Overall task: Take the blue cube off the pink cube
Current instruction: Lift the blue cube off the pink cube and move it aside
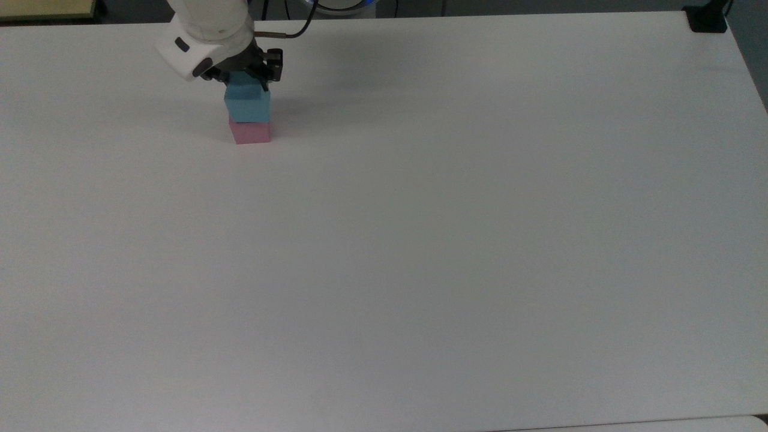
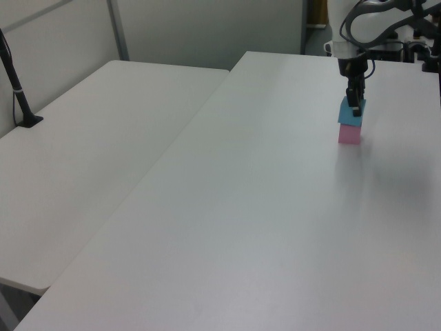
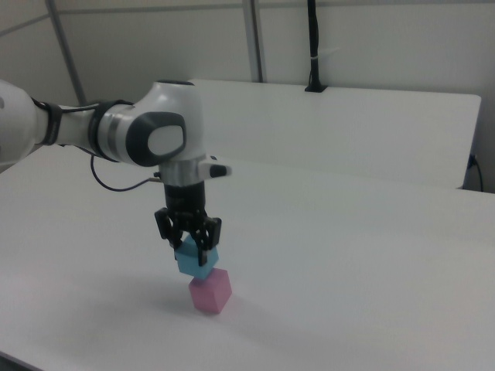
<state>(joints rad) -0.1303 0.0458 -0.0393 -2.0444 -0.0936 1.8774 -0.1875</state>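
- The blue cube (image 3: 196,262), matte cyan and plain-faced, sits atop the pink cube (image 3: 210,292) on the white table (image 1: 456,240) (no writing readable).
- The tool (image 3: 188,242) has its fingers closed against the blue cube's sides.

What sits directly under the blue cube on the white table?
The pink cube sits directly under the blue cube, bearing it on its top face. That top face is covered by the blue cube. The gripper grasps the blue cube from above.
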